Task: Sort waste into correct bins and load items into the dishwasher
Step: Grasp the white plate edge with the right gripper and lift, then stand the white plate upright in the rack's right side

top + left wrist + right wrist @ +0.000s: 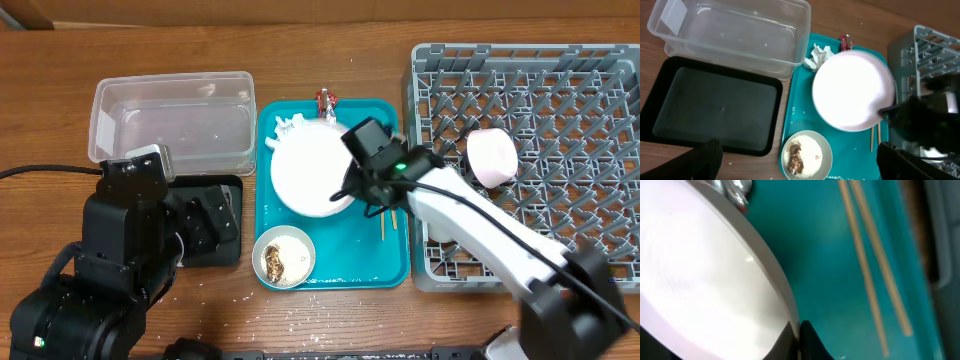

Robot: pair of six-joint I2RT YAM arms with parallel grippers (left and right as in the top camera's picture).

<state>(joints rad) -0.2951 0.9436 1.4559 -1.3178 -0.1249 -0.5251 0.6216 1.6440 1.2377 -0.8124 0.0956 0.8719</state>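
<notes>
The right gripper point(350, 193) is clamped on the right-hand rim of the large round pale plate point(310, 170). In the right wrist view its dark fingers point(810, 342) pinch that rim from both sides. The plate covers most of the far half of the teal rectangular serving tray point(345, 250); it cannot be told whether it rests flat there or is slightly raised.

Just beside the gripper, on the tray floor near its right wall, the thin wooden chopsticks point(386, 222) lie side by side. The crumpled white tissue point(284, 127) sits at the plate's far left edge. The crinkled red-and-silver snack wrapper point(326, 98) lies at the tray's far rim, partly hidden by the plate. The whitish bowl point(283, 257) stands in the tray's near left corner and holds whitish-brown food crumbs point(796, 157).

Right of the tray is the large square grey plastic dish rack point(560, 90). The small pink bowl point(492, 155) sits among the pegs near its left side.

Left of the tray, the clear rectangular plastic tub point(172, 120) stands on the wooden table point(50, 70). The shallow black rectangular tray point(715, 107) lies just in front of the tub. The left gripper point(205, 220) hangs over this black tray with its jaws spread wide, grasping nothing.
</notes>
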